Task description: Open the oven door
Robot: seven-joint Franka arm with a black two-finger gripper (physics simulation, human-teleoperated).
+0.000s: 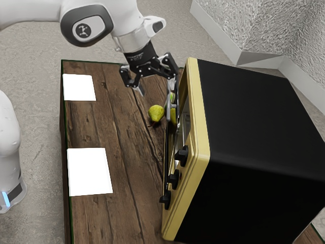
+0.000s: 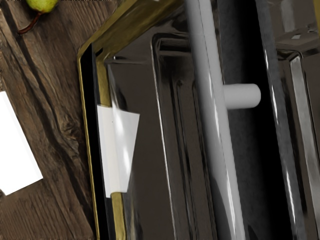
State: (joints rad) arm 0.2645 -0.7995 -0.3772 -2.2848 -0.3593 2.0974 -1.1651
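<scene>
The gripper (image 1: 155,89), fingers wide apart, is by the handle (image 2: 215,125) of the oven (image 1: 254,117), whose contents cannot be told, toward the bench's (image 1: 127,152) edge at the exterior view's right.

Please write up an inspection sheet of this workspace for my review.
Surface: wooden table with two white rectangles at the exterior view's left
Job's things: black-and-yellow oven with three black knobs and a grey handle; whether it stands open is unclear
Clutter: pear beside the oven
Tool: open, one finger close to the handle
Cables: nothing seen
Surroundings: grey floor, rough pale walls
</scene>
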